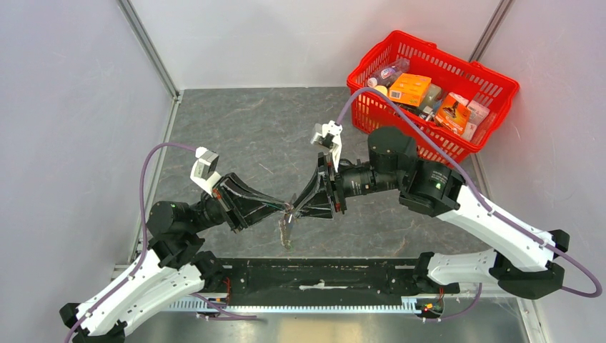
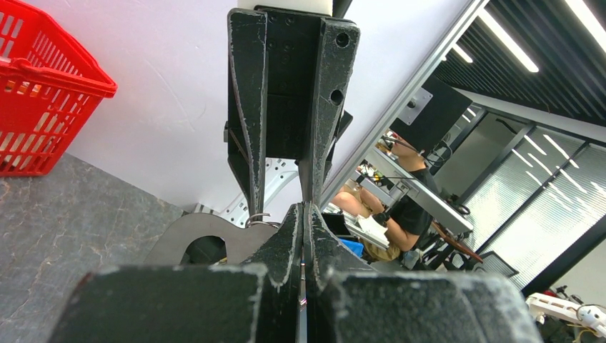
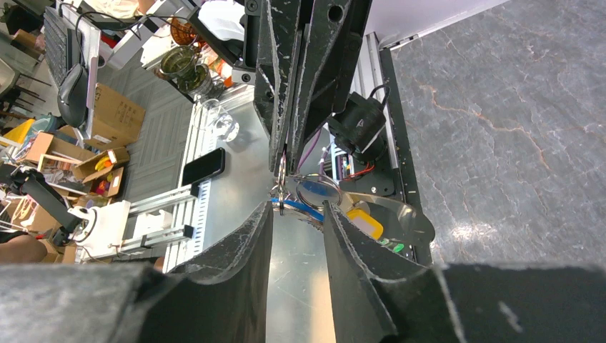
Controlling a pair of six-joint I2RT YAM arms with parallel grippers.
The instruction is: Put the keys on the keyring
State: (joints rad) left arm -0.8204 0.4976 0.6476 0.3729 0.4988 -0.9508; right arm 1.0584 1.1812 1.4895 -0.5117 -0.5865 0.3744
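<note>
My left gripper and right gripper meet tip to tip above the table's near middle. The left gripper is shut on the small metal ring of the keyring. The grey-olive strap hangs below it and also shows in the left wrist view. The right gripper is open, one tip on each side of a blue key part under the ring. A yellow tag and a green tag hang by the strap. I cannot tell whether the blue key is on the ring.
A red basket full of packets and bottles stands at the back right, and shows in the left wrist view. A black rail runs along the near table edge between the arm bases. White walls close in the grey table.
</note>
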